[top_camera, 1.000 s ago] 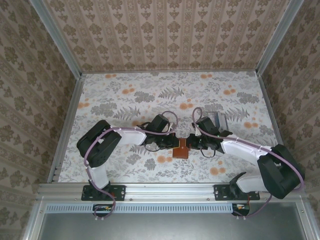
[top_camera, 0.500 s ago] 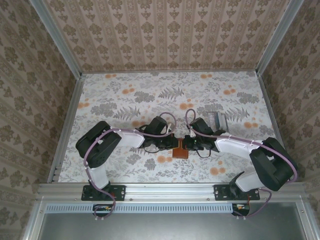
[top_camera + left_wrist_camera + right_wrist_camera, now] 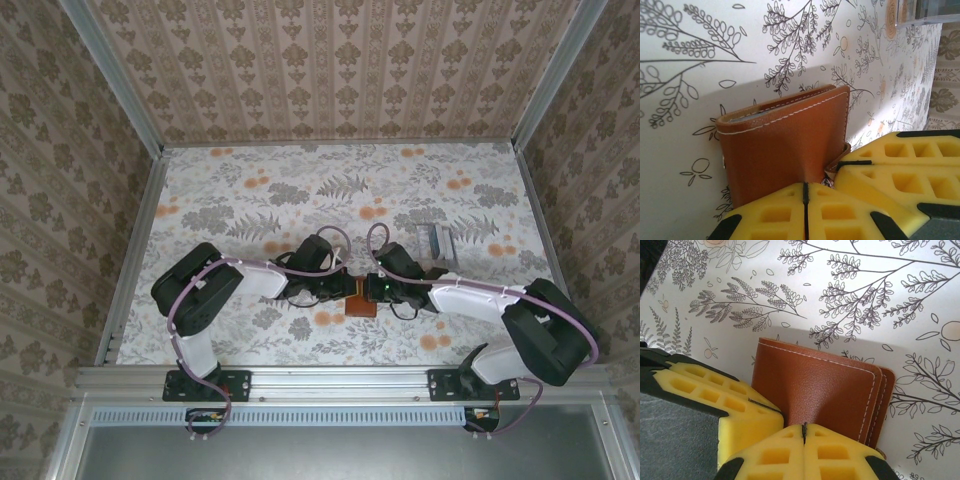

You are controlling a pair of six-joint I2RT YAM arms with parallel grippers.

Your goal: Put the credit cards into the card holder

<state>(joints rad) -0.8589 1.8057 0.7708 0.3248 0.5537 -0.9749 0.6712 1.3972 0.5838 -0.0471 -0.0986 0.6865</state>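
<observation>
The card holder (image 3: 362, 300) is a reddish-brown leather wallet, folded shut and lying flat on the flowered table. My left gripper (image 3: 346, 291) comes at it from the left and my right gripper (image 3: 377, 290) from the right. The left gripper (image 3: 805, 184) is shut, its yellow tips resting on the cover (image 3: 785, 145), which creases toward them. My right gripper (image 3: 804, 425) is shut too, tips on the cover (image 3: 825, 387). Each wrist view also shows the other gripper's yellow fingers (image 3: 890, 165) (image 3: 715, 395) beside the wallet. The credit cards are hidden; a thin grey edge (image 3: 742, 116) shows between the folded leaves.
A small pale and bluish clear object (image 3: 437, 240) stands on the table behind the right arm, and its base shows in the left wrist view (image 3: 922, 12). Aluminium rails (image 3: 130, 250) and patterned walls enclose the table on three sides.
The right arm has swung left, bringing its gripper in over the card holder's right side. The left gripper has barely moved. The card holder stays in place.
</observation>
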